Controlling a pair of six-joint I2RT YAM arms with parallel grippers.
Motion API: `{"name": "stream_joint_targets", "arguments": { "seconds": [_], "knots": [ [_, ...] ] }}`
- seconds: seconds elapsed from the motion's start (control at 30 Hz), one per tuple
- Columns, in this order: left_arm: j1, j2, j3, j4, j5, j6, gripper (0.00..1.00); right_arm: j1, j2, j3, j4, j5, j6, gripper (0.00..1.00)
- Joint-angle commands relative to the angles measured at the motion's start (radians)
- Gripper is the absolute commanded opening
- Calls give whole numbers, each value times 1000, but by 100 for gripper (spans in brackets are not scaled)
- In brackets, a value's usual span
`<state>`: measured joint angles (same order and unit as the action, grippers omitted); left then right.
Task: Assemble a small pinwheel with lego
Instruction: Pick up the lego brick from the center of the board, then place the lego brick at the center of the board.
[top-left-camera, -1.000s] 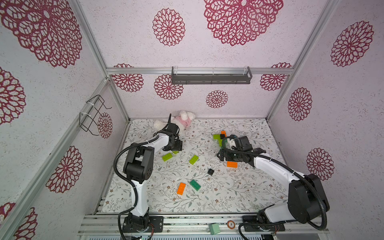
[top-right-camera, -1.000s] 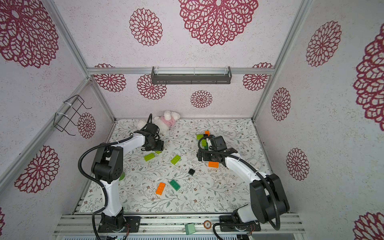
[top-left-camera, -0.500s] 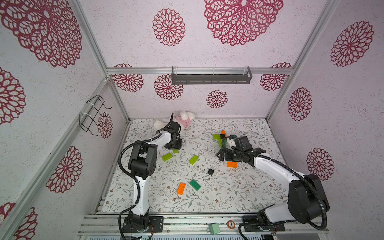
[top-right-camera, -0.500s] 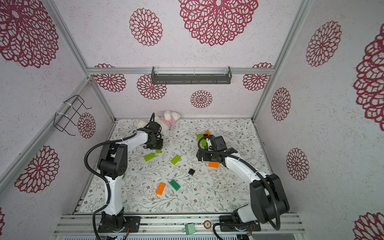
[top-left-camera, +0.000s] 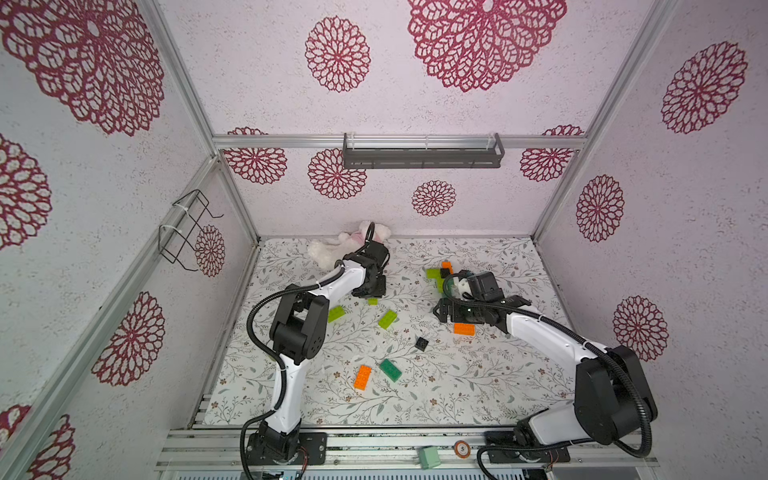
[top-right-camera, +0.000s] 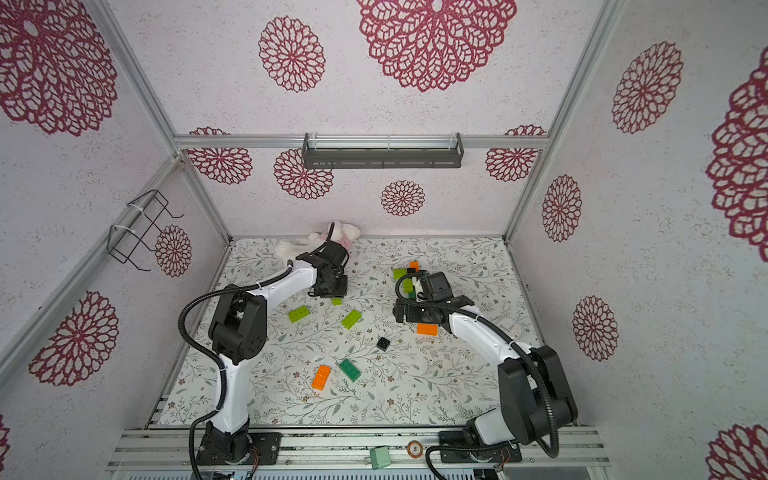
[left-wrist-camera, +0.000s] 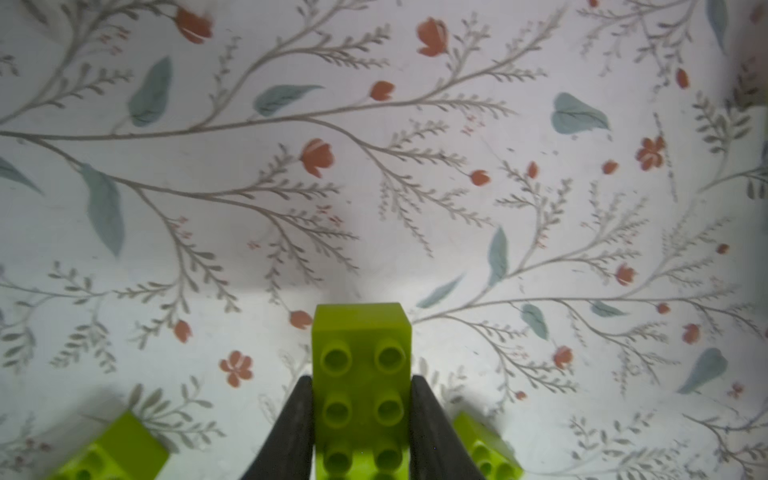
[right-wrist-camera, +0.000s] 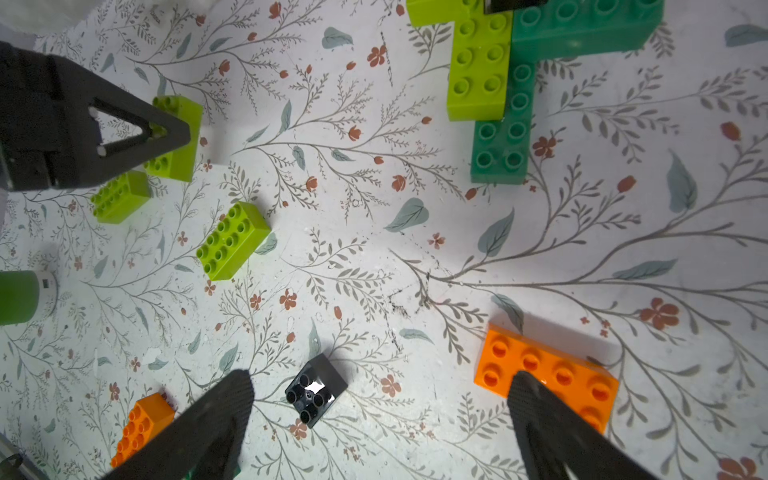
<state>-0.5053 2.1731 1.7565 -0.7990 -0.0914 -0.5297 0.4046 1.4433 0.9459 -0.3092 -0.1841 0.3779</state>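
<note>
left gripper (left-wrist-camera: 361, 380) is clamping 1 lime green studded plastic brick (left-wrist-camera: 360, 357); right gripper (right-wrist-camera: 380, 382) is hanging open near part-built green brick cluster (right-wrist-camera: 503, 137); 6 loose bricks (top-left-camera: 387, 319) are awaiting fitting.

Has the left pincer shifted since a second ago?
Yes. Against the plush toy, the left pincer, shut on a lime brick, has slid toward the robot's right.

I see the table covered by a floral mat (top-left-camera: 478, 382). A white plush toy (top-left-camera: 322, 251) lies at the mat's 11 o'clock edge, close to the back wall (top-left-camera: 374, 208). A dark grey shelf (top-left-camera: 422, 157) hangs on that wall at 12 o'clock. At 9 o'clock a black wire rack (top-left-camera: 187, 230) is fixed to the side wall (top-left-camera: 104, 249). At 6 o'clock a mint-green box (top-left-camera: 429, 457) and a round orange-rimmed tag (top-left-camera: 462, 449) sit on the front rail (top-left-camera: 374, 444).
</note>
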Motion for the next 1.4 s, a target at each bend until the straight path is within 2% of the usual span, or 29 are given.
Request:
{"name": "stream_joint_targets", "arguments": {
  "seconds": [0.0, 0.07, 0.23, 0.37, 0.63, 1.0, 1.2, 1.37],
  "knots": [
    [-52, 44, 80, -35, -39, -68, 24, 2, -9, 18, 19, 16, 12, 99],
    [-85, 59, 118, -62, -73, -90, 24, 2, -19, 12, 13, 22, 16, 99],
    [-163, 64, 118, -52, -70, -153, 24, 2, -48, -5, -2, 47, 18, 99],
    [-194, 71, 117, -51, -85, -201, 25, 2, -58, -7, -21, 75, 29, 99],
    [-201, 97, 112, -56, -103, -278, 25, 2, -79, -16, -48, 98, 41, 99],
    [-207, 143, 106, -22, -93, -308, 29, 2, -78, -14, -50, 95, 40, 99],
    [-207, 150, 121, -17, -91, -296, 38, 3, -78, -12, -56, 98, 38, 99],
    [-206, 145, 123, -7, -72, -285, 51, 3, -81, 1, -68, 112, 36, 99]
  ]
}}
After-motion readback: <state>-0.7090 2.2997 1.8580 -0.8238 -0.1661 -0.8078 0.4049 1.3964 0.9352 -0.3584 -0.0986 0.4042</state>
